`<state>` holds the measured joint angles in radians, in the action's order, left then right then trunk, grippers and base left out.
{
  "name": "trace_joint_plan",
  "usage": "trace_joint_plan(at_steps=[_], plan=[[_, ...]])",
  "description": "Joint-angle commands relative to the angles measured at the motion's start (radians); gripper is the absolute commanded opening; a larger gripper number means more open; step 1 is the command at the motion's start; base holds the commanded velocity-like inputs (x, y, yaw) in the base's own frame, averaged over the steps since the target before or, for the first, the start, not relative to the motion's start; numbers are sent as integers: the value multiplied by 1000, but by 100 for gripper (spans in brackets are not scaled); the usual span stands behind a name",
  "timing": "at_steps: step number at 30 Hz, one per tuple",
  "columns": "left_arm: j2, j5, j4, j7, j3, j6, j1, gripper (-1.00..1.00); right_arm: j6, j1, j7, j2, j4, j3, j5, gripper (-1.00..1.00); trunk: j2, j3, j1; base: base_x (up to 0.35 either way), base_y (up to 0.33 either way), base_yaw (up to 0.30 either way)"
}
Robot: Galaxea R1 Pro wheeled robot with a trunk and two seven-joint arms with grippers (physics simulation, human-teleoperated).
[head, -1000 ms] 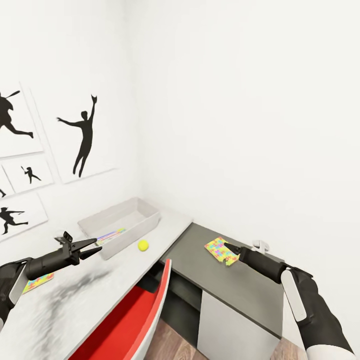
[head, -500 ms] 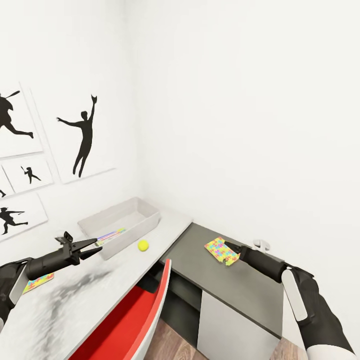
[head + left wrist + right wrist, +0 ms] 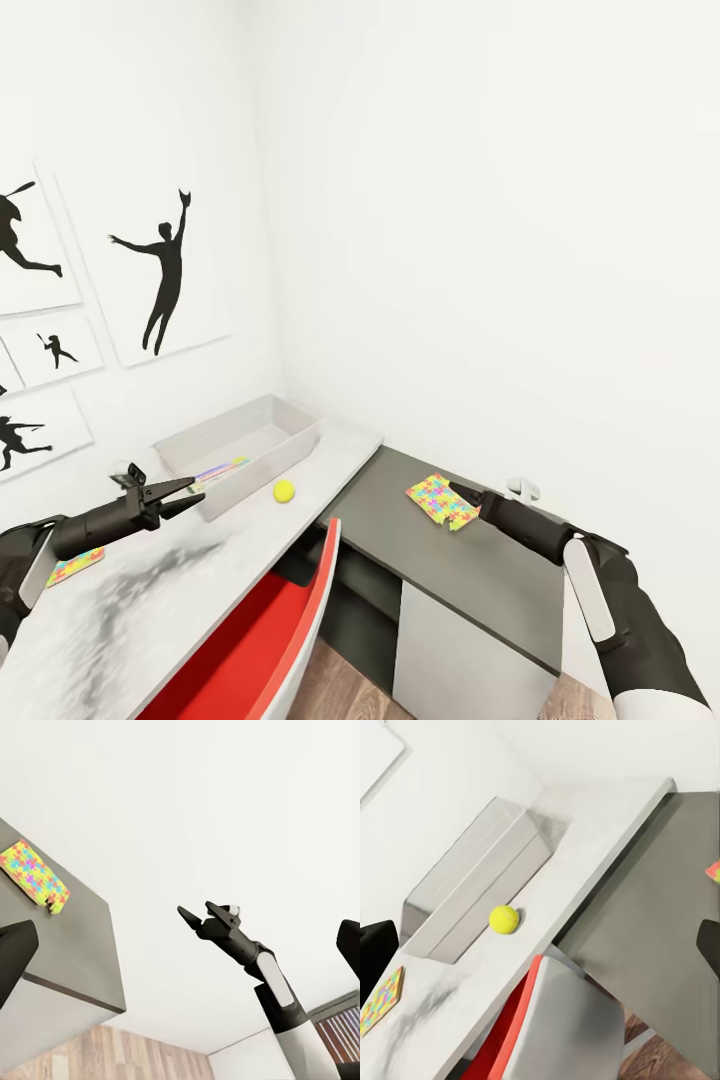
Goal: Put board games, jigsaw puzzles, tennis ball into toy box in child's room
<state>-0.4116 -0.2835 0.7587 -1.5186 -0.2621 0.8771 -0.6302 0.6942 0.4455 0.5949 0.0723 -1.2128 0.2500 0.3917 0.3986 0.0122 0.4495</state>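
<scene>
The right gripper [image 3: 462, 497] hovers well short of a jigsaw puzzle [image 3: 438, 498] that lies flat on the dark lower part of the worktop [image 3: 400, 520], close to its back edge. The puzzle lies well beyond the jaws, and they are apart. The left gripper [image 3: 185, 493], jaws apart and empty, hangs in the air short of the toy box [image 3: 268, 428], well away from this puzzle. So the right arm is clearly the nearer one. The tennis ball [image 3: 284, 490] rests on the pale top, beside the box.
</scene>
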Motion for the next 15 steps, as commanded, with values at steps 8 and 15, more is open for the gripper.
trace_joint_plan(at_steps=[8, 15], plan=[[3, -2, 0, -2, 1, 10, 0, 100, 8, 1, 5, 0, 5, 6, 4, 100, 1, -1, 1, -58, 0, -242], [2, -1, 0, -2, 1, 10, 0, 100, 8, 1, 3, 0, 4, 5, 5, 100, 1, -3, 1, -98, 0, -276]])
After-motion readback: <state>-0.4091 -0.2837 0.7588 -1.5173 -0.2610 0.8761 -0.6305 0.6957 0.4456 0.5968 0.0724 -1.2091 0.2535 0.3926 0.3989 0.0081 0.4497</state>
